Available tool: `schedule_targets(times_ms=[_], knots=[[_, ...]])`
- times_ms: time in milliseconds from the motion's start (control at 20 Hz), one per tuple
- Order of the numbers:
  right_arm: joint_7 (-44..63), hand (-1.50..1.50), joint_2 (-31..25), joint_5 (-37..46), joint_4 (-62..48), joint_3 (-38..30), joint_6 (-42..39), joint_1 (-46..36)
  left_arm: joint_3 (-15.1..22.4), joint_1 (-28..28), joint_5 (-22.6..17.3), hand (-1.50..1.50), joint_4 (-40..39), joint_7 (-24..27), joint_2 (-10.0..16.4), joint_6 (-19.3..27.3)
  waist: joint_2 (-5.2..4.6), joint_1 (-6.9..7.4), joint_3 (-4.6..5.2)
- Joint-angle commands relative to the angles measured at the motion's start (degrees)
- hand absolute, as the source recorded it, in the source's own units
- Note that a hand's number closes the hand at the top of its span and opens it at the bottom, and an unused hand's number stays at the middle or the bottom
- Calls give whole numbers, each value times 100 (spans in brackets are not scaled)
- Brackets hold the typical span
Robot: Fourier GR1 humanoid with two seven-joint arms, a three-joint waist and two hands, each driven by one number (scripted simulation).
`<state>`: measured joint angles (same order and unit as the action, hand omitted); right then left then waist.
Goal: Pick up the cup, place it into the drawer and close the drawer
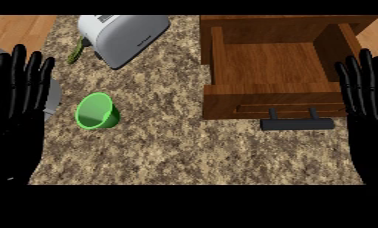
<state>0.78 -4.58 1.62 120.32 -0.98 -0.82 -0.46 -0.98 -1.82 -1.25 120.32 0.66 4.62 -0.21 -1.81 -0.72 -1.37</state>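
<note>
Both hands just rest, fingers straight and spread, holding nothing: left hand point(26, 97) at the left edge, right hand point(362, 102) at the right edge; green cup point(97, 111) sits left of centre; drawer point(269, 64) upper right is already open; pickup not started, guessing the left hand needs to curl round the cup next.

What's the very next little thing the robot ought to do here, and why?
Probably bring the left hand across to the small green plastic cup. The cup sits on the speckled stone counter nearer that hand; it and the right hand are open, holding nothing, and the brown wooden drawer already stands open, so grasping comes first.
</note>
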Motion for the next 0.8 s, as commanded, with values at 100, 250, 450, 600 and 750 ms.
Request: schedule_targets(times_ms=[100,250,450,600,750], knots=[[88,-150,-25,-257,-48,-110,-117,-165,-324,-171,-89,-150,-562,263,210,-211,179,61,138],[-361,-150,15,-273,-69,149,-438,363,-661,-307,-208,-150,-1113,636,333,-322,179,54,138],[764,-150,95,-684,110,304,-375,-72,-771,-281,-1096,-150,-1326,107,-47,-293,180,67,140],[594,-150,168,-565,-135,324,-327,-207,-327,-623,-593,-150,-1450,-12,-352,184,181,61,137],[554,-150,34,-848,16,29,-517,-47,-459,-810,-763,-150,-1508,-64,-225,153,182,58,136]])
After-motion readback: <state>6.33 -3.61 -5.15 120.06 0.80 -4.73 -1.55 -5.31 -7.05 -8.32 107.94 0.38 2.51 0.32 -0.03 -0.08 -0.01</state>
